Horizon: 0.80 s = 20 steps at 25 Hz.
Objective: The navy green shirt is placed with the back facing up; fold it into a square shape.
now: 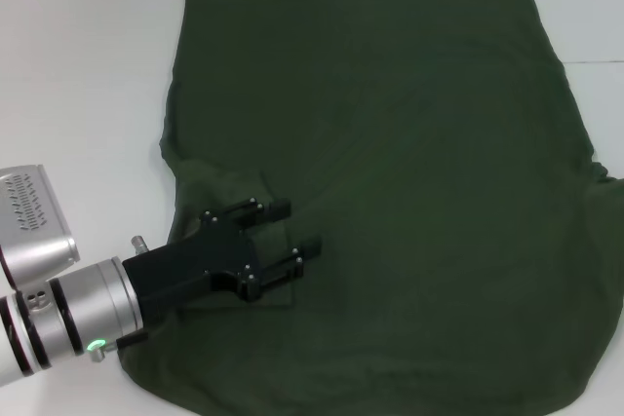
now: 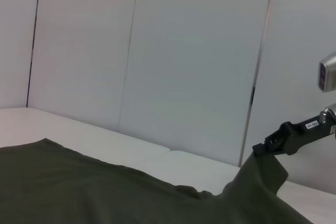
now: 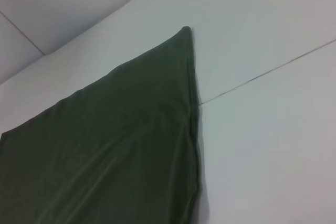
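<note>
Left gripper (image 1: 292,228): over the near left part of the navy green shirt (image 1: 390,172), fingers spread wide, nothing between them; whether touching the cloth or just above it, cannot tell from the head view. Right gripper (image 2: 262,149): out of the head view, seen only from the left wrist camera, pinched onto a raised peak of the cloth at the shirt's right edge, lifted clear of the white table (image 1: 88,75).

Shirt position: spread across most of the table, plain side up, no lettering visible. Left edge rumpled, with a fold or tucked-in sleeve near the left gripper; right edge bulging out past the frame. Straight edge at the far side lying flat and square-cornered.

Progress, as judged: early. Outline roughly rectangular rather than sleeved, so possibly the sleeves turned in; not certain. Lengthwise folds into a square not yet done.

Count: one shirt, two grippers, one table. Nothing else on the surface.
</note>
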Motion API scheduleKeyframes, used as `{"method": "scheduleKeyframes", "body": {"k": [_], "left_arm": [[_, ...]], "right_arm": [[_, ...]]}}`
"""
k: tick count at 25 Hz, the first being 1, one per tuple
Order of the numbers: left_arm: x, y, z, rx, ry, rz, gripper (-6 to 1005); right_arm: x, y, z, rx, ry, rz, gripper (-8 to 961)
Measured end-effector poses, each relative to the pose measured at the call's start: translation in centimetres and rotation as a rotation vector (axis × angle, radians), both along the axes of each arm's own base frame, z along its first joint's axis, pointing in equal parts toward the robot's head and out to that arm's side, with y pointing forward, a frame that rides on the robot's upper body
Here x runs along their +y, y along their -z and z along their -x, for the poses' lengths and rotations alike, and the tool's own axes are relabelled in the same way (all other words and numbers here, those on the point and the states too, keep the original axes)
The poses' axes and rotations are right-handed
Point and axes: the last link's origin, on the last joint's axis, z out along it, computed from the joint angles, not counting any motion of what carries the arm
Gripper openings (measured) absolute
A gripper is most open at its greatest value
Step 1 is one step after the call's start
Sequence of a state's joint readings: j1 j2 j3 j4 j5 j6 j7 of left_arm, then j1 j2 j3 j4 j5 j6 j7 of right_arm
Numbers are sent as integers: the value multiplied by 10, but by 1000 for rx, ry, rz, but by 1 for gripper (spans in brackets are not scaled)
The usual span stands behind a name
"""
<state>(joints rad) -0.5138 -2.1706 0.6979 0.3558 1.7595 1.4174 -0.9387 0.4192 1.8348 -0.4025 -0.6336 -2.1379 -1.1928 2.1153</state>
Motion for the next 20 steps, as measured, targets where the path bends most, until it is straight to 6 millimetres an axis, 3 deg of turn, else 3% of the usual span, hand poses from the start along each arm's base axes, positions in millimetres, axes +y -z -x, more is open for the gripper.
{"method": "scheduleKeyframes", "body": {"k": [10,20], "left_arm": [[1,-1,0,-4,-5,-7,627],[1,-1,0,-6,-4,-8,626]], "right_arm": [[-2,14,5,-4,-31,64,59],[-3,13,9,-4,-62,93,58]]}}
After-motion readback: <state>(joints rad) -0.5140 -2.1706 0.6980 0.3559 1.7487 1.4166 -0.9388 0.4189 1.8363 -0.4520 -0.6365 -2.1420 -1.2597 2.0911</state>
